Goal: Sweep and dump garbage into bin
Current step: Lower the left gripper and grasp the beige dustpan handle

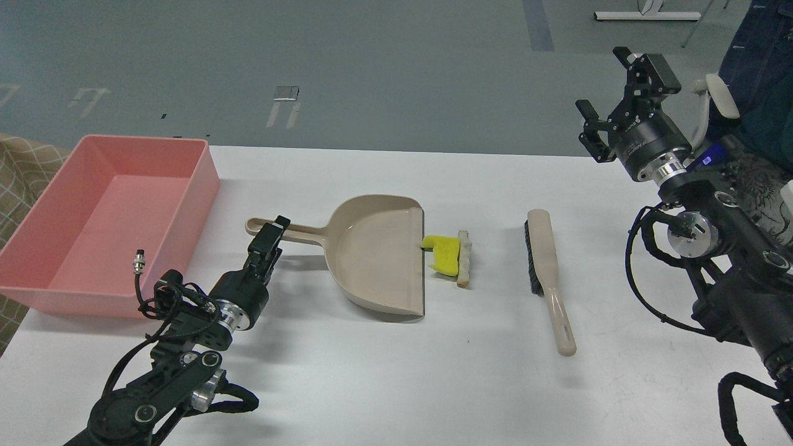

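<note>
The garbage lies on the white table just right of the dustpan's open lip: a yellow sponge-like chunk (446,254) with a pale beige strip (463,259) against its right side. The beige dustpan (378,254) lies flat, with its handle (297,232) pointing left. The pink bin (207,186) stands at the far left. My left gripper (272,232) is at the handle's left end, just in front of it; its fingers overlap, so I cannot tell whether it is open. My right gripper (613,87) is open, empty and raised high at the right.
A beige hand brush (545,272) with black bristles lies right of the garbage, handle toward me. The table's far edge (396,150) runs behind the objects. A checked cloth (18,179) shows left of the bin. My right arm's links (731,248) fill the right side.
</note>
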{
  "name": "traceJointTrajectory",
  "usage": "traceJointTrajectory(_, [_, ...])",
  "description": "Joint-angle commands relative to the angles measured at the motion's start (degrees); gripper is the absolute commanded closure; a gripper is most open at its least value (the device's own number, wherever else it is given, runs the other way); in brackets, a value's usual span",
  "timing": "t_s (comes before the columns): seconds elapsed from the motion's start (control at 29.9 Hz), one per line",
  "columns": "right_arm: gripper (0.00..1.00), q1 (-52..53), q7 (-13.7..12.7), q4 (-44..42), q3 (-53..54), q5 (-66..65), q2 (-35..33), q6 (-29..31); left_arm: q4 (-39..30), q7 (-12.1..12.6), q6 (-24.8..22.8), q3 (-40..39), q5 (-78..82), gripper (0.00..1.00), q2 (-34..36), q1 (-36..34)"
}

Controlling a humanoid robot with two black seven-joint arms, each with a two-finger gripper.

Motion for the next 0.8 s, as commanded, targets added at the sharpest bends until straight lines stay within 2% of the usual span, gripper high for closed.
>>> traceJointTrajectory(0.0, [0.0, -0.1, 0.0, 0.0, -0.1, 0.0, 0.0, 0.0, 1.6, 0.0, 0.0, -0.1, -0.3, 0.3, -0.3, -0.5])
traceJointTrajectory(0.33, [0.0, -0.2, 0.0, 0.0, -0.1, 0.0, 0.0, -0.1, 2.8, 0.0, 0.0, -0.2, -0.7, 0.3, -0.4, -2.4])
traceJointTrajectory(0.47, [0.0, -0.5, 0.0, 0.0, -0.1, 0.0, 0.0, -0.1, 2.8, 0.0, 0.0, -0.1, -0.7, 0.4, -0.7, -3.0])
traceJointTrajectory(0.77, [0.0, -0.7, 0.0, 0.0, -0.1, 0.0, -0.1, -0.1, 2.8, 0.2, 0.0, -0.1, -0.7, 0.4, -0.7, -3.8])
